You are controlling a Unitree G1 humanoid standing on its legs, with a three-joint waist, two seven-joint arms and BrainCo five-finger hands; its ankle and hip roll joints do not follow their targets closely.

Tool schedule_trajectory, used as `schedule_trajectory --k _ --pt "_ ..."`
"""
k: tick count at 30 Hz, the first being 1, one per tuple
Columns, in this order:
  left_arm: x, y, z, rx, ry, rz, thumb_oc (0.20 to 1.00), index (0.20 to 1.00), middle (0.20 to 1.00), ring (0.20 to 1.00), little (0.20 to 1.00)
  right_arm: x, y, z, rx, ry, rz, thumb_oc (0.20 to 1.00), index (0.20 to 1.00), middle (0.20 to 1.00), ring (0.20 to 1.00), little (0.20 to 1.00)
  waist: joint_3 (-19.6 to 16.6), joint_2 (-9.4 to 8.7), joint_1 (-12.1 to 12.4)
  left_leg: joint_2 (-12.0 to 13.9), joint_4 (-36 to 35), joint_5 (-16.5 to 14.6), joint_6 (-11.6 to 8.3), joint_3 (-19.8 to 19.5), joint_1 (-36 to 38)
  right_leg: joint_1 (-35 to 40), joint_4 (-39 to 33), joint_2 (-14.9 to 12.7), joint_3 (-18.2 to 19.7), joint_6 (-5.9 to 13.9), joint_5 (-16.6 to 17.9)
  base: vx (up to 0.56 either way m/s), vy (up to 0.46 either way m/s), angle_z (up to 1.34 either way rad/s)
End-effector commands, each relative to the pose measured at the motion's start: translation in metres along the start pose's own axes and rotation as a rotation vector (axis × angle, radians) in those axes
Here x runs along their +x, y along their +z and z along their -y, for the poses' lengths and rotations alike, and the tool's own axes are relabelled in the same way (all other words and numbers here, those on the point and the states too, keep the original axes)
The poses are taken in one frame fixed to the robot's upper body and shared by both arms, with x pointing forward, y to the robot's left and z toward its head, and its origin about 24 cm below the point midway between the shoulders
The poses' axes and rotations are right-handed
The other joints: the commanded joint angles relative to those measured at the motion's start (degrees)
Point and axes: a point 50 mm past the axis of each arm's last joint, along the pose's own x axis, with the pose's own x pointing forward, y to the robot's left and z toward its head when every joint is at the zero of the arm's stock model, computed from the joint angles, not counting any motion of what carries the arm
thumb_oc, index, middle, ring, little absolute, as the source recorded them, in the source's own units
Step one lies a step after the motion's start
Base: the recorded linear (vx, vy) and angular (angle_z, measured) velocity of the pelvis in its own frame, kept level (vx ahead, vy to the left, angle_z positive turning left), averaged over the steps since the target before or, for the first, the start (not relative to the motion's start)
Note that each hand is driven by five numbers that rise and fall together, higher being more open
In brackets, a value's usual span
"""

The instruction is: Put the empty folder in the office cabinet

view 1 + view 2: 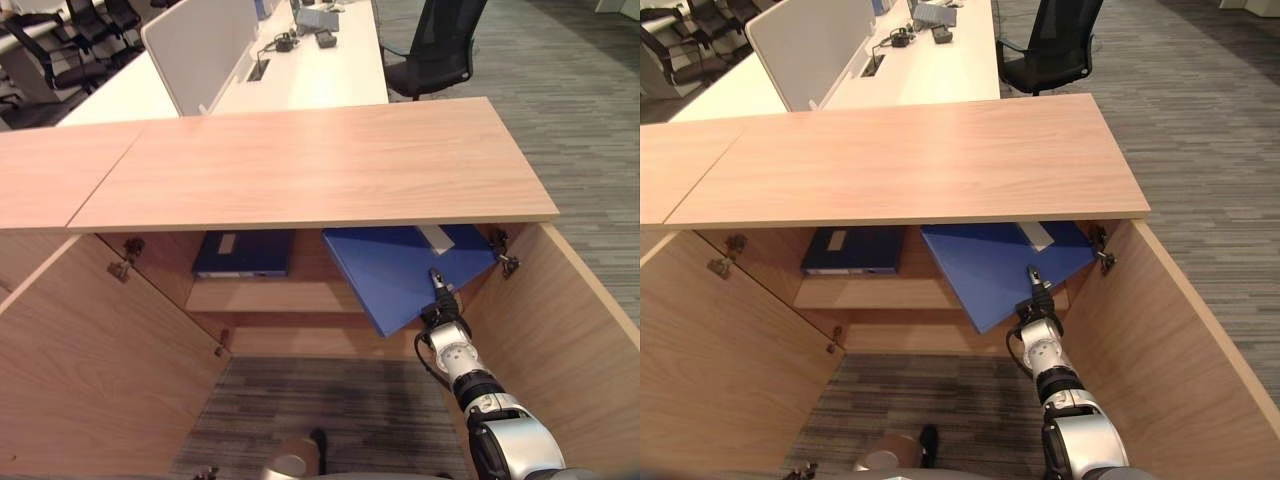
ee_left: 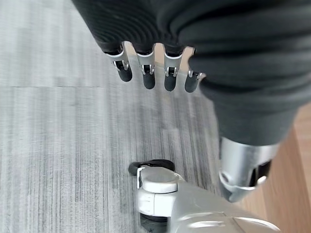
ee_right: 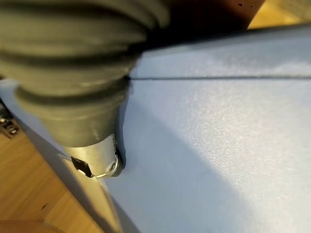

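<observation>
Now the open cabinet [image 1: 300, 170] holds a dark folder [image 1: 243, 252] on its shelf's left side. The blue folder [image 1: 400, 270] lies tilted at the shelf's right end, front corner overhanging, probably half pushed in. The right hand [image 1: 441, 290] touches it; its grip I cannot tell. The left hand [image 2: 146, 73] hangs with relaxed fingers, empty.

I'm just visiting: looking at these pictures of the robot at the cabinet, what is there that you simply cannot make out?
- How the right hand grips the blue folder: its fingers are hidden behind the folder and the ribbed cover in the right wrist view.
- The folder's far end: hidden under the cabinet top in both eye views.
- The dark folder on the shelf: likewise partly covered.
</observation>
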Motion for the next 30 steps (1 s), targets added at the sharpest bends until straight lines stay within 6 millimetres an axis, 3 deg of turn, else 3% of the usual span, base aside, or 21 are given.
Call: schedule_trajectory --k 1,4,9,12,13,16,19,20,21,23,25,28,30 --pt "0.003 0.015 -0.013 0.085 0.011 0.03 1.0 1.0 1.0 1.0 1.0 0.005 0.08 -0.051 0.046 0.174 0.284 0.2 0.2 0.2 0.2 0.2 -0.81 -0.43 0.2 1.2 -1.86 -0.29 -1.01 -1.41 1.45 4.95 -1.45 2.26 -2.35 -0.27 -1.08 0.02 -0.039 0.23" --pt "0.002 0.011 -0.008 0.119 -0.019 0.019 1.0 1.0 1.0 1.0 1.0 0.008 0.087 -0.072 0.054 0.193 0.286 0.2 0.2 0.2 0.2 0.2 -1.47 0.13 1.4 1.65 -3.44 0.8 -1.67 -1.85 2.4 6.94 -2.85 3.27 -3.48 -0.71 -1.83 0.03 -0.041 -0.03" --pt "0.004 0.021 -0.003 0.139 -0.051 0.052 1.0 1.0 1.0 1.0 1.0 0.009 0.11 -0.095 0.062 0.216 0.33 0.2 0.2 0.2 0.2 0.2 -1.58 0.34 2.59 1.39 -5.95 2.83 -2.87 -3.75 1.6 7.72 -3.86 3.45 -6.67 -0.69 -1.5 -0.03 0.0 0.14" --pt "0.006 0.029 -0.001 0.157 -0.062 0.066 1.0 1.0 1.0 1.0 1.0 0.009 0.126 -0.098 0.078 0.21 0.37 0.2 0.2 0.2 0.2 0.2 -1.33 0.15 2.5 1.81 -5.06 2.85 -3.61 -4.74 0.29 7.97 -4.01 2.91 -8.69 -0.61 -1.42 -0.04 0.049 0.52" --pt "0.007 0.034 0.003 0.174 -0.08 0.074 1.0 1.0 1.0 1.0 1.0 0.006 0.144 -0.099 0.072 0.207 0.413 0.2 0.2 0.2 0.2 0.2 -1.05 -0.33 2.14 2.48 -3.12 2.45 -3.86 -3.83 -1.43 8.73 -4.15 2.11 -10.58 -0.32 -1.5 -0.02 0.144 0.68" --pt "0.008 0.034 0.004 0.197 -0.089 0.072 1.0 1.0 1.0 1.0 1.0 0.003 0.159 -0.094 0.046 0.202 0.451 0.2 0.2 0.2 0.2 0.2 -1.34 -1.25 1.69 1.04 -0.93 1.23 -2.74 -3.5 -2.96 9.48 -3.04 1.15 -11.11 -0.11 -1.27 0.05 0.189 0.54" --pt "0.008 0.037 -0.002 0.206 -0.079 0.079 1.0 1.0 1.0 1.0 1.0 0.002 0.159 -0.096 0.042 0.217 0.457 0.2 0.2 0.2 0.2 0.2 -0.55 -1.8 1.09 0.57 -0.67 0.66 -1.09 -3.44 -3.02 5.47 5.38 0.24 -8.72 -0.39 -3.35 0.02 0.151 0.13" --pt "0.007 0.04 -0.009 0.191 -0.056 0.095 1.0 1.0 1.0 1.0 1.0 0.002 0.155 -0.103 0.039 0.234 0.447 0.2 0.2 0.2 0.2 0.2 0.88 -0.81 0.25 1.32 -0.13 -0.41 0.13 -2.89 -1.93 0.9 14.24 -1.03 -7.31 0.6 -2.81 -0.02 0.19 0.01" --pt "0.007 0.04 -0.009 0.188 -0.056 0.096 1.0 1.0 1.0 1.0 1.0 0.002 0.155 -0.104 0.038 0.236 0.446 0.2 0.2 0.2 0.2 0.2 0.98 -0.85 0.38 1.25 -0.04 -0.46 0.26 -2.61 -2.03 0.09 15.41 -1.38 -6.77 0.7 -3.14 -0.02 0.204 -0.01" --pt "0.004 0.037 -0.019 0.139 -0.013 0.099 1.0 1.0 1.0 1.0 1.0 0.004 0.153 -0.108 0.033 0.237 0.418 0.2 0.2 0.2 0.2 0.2 3.15 1.44 0.26 2.72 0.57 -2.09 1.61 -0.95 0.74 -6.88 29.29 -2.96 -6.0 3.27 0.14 0.0 0.128 -0.24" --pt "0.004 0.037 -0.021 0.115 -0.004 0.102 1.0 1.0 1.0 1.0 1.0 0.006 0.152 -0.104 0.041 0.219 0.406 0.2 0.2 0.2 0.2 0.2 3.31 1.6 0.2 2.13 -0.52 -2.28 2.08 -0.85 2.57 -8.89 28.92 -2.63 -4.85 3.27 1.21 0.14 0.019 -0.57" --pt "0.003 0.039 -0.022 0.112 -0.01 0.112 1.0 1.0 1.0 1.0 1.0 0.006 0.155 -0.097 0.058 0.203 0.411 0.2 0.2 0.2 0.2 0.2 3.65 1.06 -0.4 0.94 -2.0 -2.63 1.77 -1.8 4.58 -8.7 22.75 -2.44 -4.29 3.07 0.75 0.18 -0.069 -0.15" --pt "0.002 0.042 -0.025 0.128 -0.013 0.123 1.0 1.0 1.0 1.0 1.0 0.006 0.162 -0.084 0.071 0.169 0.431 0.2 0.2 0.2 0.2 0.2 3.83 0.15 -1.83 -0.09 -2.74 -3.56 0.22 -3.32 6.02 -9.11 9.17 -2.75 -2.36 2.51 2.64 0.26 -0.213 0.17"
